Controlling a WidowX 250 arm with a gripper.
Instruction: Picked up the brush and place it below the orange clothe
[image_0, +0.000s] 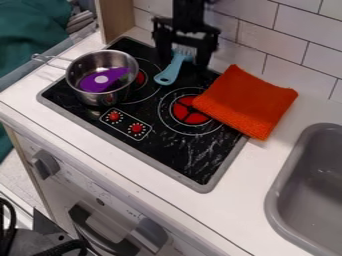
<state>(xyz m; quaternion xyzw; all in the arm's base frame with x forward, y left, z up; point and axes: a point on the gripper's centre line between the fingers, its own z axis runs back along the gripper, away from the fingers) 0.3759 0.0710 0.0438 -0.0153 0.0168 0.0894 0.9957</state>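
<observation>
My gripper (184, 61) hangs over the back of the black stove, its two fingers apart. Between and just in front of them is the light blue brush (171, 71), bristle end toward the wall and handle pointing to the front left. Whether the fingers touch it I cannot tell. The orange cloth (246, 102) lies to the right, partly on the stove's right edge and partly on the white counter.
A metal pot (113, 98) with a purple item (105, 81) inside stands on the stove's left side. The grey sink (282, 187) is at the right. A tiled wall (284, 42) rises behind the stove (194, 160).
</observation>
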